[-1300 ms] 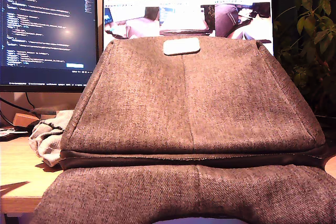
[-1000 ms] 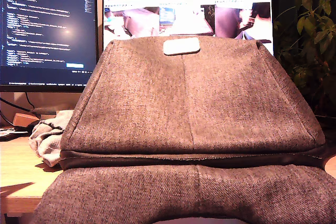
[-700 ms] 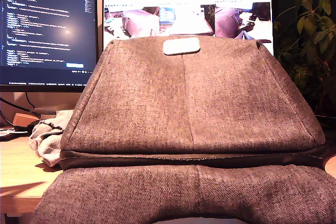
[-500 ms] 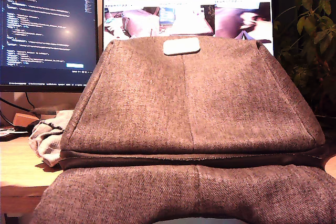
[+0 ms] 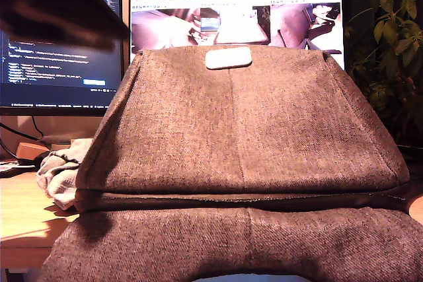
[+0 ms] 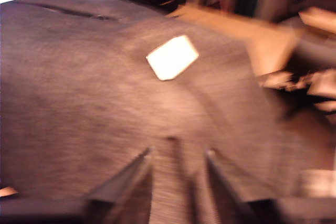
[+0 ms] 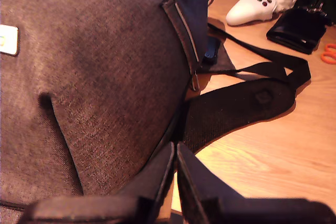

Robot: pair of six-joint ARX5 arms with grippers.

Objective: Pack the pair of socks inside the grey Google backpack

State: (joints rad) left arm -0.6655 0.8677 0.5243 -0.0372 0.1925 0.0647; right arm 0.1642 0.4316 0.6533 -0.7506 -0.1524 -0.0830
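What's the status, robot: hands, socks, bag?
First gripper open above backpack. Second gripper shut, empty, at the bag's edge. Socks on desk, exterior view's left, beside the bag. Bag looks zipped.

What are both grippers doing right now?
My first gripper: open, empty, above the backpack.
My second gripper: shut, holding nothing.

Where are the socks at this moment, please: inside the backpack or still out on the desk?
Out: the socks lie on the desk beside the backpack.

The setting was a home desk: two monitors (image 5: 59, 37) stood behind the backpack (image 5: 238, 130), a houseplant (image 5: 390, 37) beside it, a game controller (image 7: 254, 3) near its strap.
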